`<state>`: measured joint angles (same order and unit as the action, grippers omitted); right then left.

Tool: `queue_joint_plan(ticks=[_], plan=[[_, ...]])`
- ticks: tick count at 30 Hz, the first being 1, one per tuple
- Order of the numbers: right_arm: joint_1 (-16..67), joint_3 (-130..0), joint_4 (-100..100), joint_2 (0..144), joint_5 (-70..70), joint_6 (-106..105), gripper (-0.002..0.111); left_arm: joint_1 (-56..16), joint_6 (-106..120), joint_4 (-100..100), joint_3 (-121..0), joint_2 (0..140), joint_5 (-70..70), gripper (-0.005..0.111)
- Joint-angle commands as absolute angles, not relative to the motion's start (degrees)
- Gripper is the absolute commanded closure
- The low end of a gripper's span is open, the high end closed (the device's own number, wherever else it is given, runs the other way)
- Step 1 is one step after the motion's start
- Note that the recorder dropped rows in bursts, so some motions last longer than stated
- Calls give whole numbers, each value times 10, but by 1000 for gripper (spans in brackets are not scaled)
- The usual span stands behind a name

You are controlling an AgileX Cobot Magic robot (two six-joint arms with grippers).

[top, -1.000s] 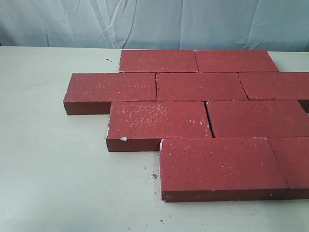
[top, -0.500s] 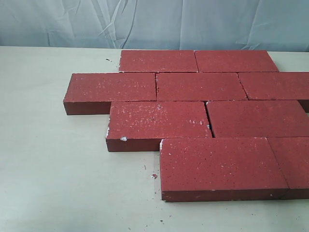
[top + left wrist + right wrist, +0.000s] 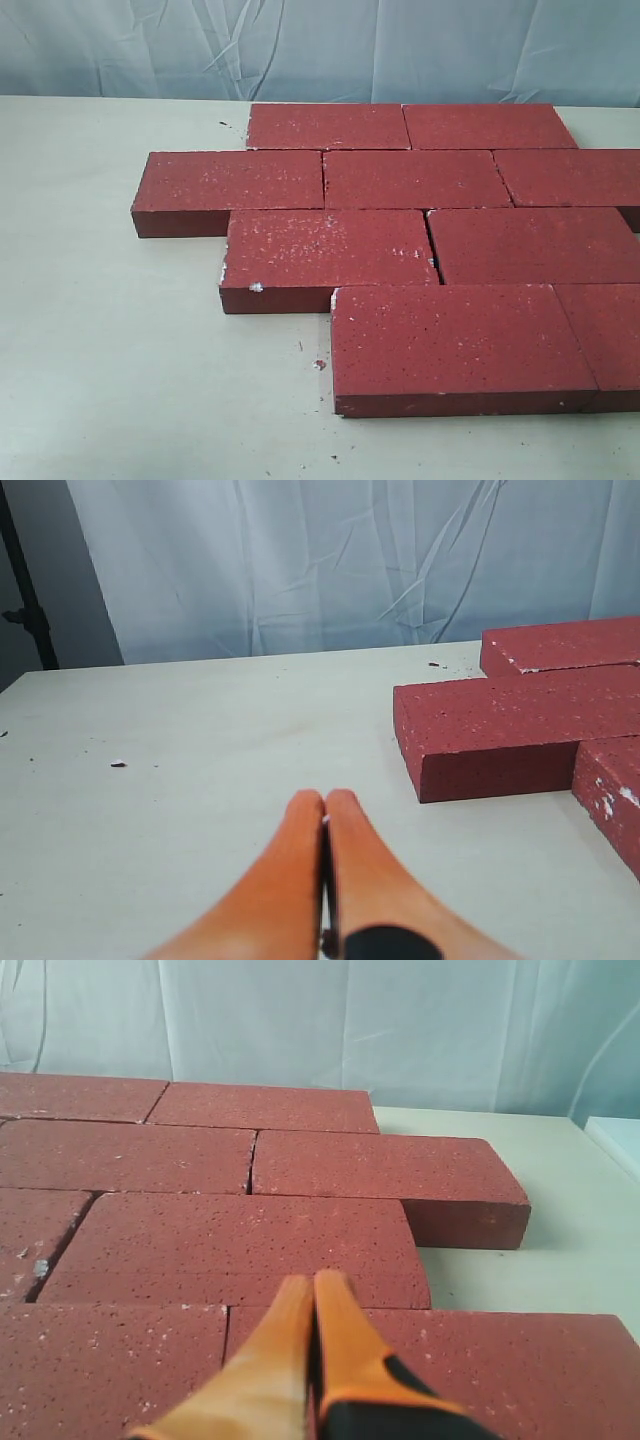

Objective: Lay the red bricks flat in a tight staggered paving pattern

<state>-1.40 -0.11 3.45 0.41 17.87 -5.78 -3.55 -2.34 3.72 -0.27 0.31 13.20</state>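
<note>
Several dark-red speckled bricks lie flat on the pale table in staggered rows, edges close together, running off the right edge of the exterior view. The nearest brick sits front right; a chipped one lies behind it. Neither gripper appears in the exterior view. In the left wrist view my left gripper is shut with nothing in it, over bare table beside a brick end. My right gripper is shut and empty, hovering over the bricks.
A wrinkled pale-blue cloth backdrop hangs behind the table. Bare table surface spreads to the left and front of the bricks, with small crumbs near the front brick. A dark stand shows at the table's far corner.
</note>
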Motion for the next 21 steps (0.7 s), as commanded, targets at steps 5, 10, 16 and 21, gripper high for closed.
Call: queue_joint_plan(ticks=[5,10,16,21], plan=[[-17,0,21,0,178,-46,109,-35,-23,36,0,0,128,107],[-17,0,13,0,178,-18,109,-35,-23,36,0,0,128,107],[-17,0,4,0,178,-13,109,-35,-23,36,0,0,128,107],[-17,0,0,0,178,-11,109,-35,-23,36,0,0,128,107]])
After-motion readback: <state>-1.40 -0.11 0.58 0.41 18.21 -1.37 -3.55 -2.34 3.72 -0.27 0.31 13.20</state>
